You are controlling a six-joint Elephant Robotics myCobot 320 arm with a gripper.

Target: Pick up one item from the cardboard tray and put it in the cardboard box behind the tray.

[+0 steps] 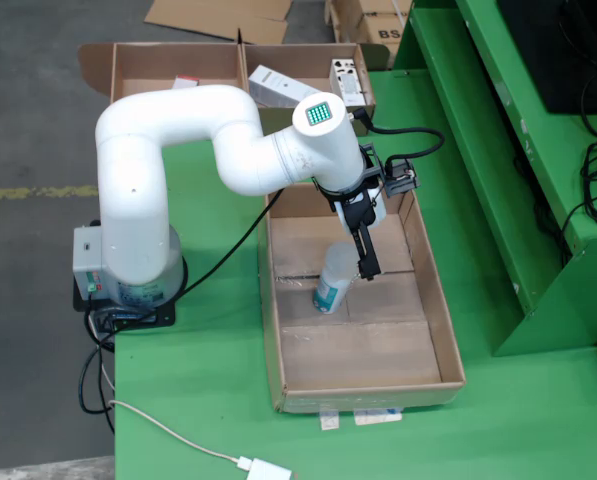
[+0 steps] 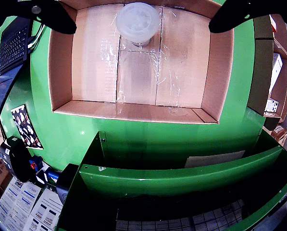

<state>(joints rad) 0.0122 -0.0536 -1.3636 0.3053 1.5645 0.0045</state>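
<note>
The arm (image 1: 178, 140) is built of thick, rounded white segments. A joint cap with a green square display (image 1: 319, 114) is seen above the claw (image 1: 366, 262), whose fingers (image 1: 364, 250) are black. A black cable (image 1: 403, 140) is looped beside the wrist.

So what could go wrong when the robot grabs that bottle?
The bottle stands upright in the tray, so a finger coming down off-centre might knock it over. In the wrist view its cap sits between the open fingers but high in the frame, so the gripper could close poorly. It looks smooth and may slip.
</note>
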